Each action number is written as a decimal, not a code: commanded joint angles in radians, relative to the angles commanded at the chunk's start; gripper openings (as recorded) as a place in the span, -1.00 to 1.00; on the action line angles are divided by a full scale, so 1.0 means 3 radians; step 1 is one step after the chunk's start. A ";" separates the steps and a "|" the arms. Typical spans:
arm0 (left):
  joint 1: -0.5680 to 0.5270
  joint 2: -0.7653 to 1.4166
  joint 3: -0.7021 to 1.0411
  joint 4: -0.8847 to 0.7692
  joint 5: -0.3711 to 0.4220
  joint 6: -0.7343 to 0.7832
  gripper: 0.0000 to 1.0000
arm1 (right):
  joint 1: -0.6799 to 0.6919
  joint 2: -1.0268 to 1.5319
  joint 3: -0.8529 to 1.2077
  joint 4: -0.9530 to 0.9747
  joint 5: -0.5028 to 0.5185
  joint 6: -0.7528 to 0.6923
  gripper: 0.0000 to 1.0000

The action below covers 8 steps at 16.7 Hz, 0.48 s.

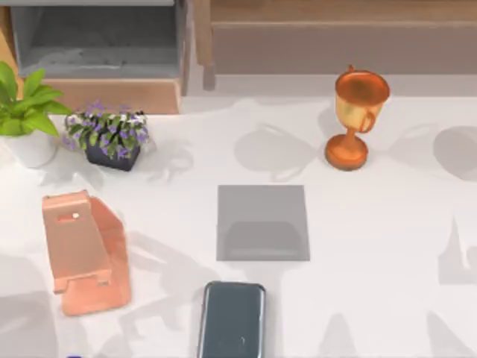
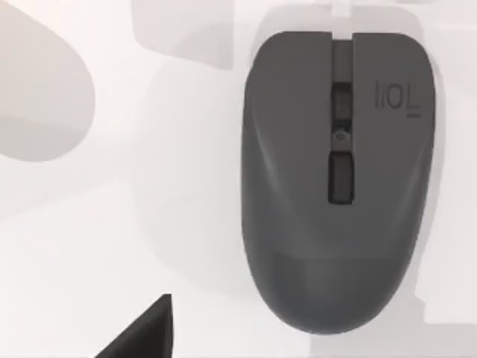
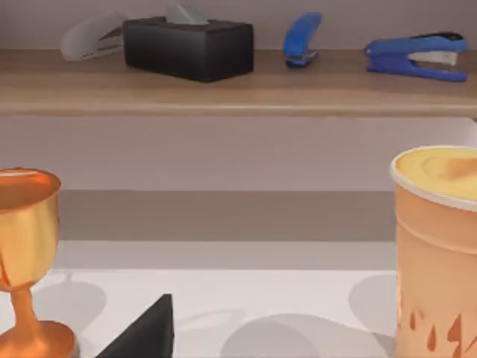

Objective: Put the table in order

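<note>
White tabletop (image 1: 387, 246) carries a mat (image 1: 262, 222) mid-surface and a trophy (image 1: 356, 119) toward the back edge. A mouse (image 2: 337, 179) lies below the left claw; neither claw's state can be told.

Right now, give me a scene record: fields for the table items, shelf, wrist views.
table: white, marbled
centre: grey mat
near edge: dark phone
left side: pink phone stand, two potted plants
right side: copper trophy
left wrist view: grey mouse
right wrist view: orange cup, shelf with black tissue box, blue staplers
</note>
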 joint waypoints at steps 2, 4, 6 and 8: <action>0.0049 0.0118 0.0085 -0.0085 0.0000 0.0029 1.00 | 0.0000 0.0000 0.0000 0.0000 0.0000 0.0000 1.00; 0.0054 0.0130 0.0094 -0.0093 0.0000 0.0032 1.00 | 0.0000 0.0000 0.0000 0.0000 0.0000 0.0000 1.00; 0.0054 0.0130 0.0094 -0.0093 0.0000 0.0032 1.00 | 0.0000 0.0000 0.0000 0.0000 0.0000 0.0000 1.00; 0.0039 0.0124 0.0076 -0.0075 0.0000 0.0027 1.00 | 0.0000 0.0000 0.0000 0.0000 0.0000 0.0000 1.00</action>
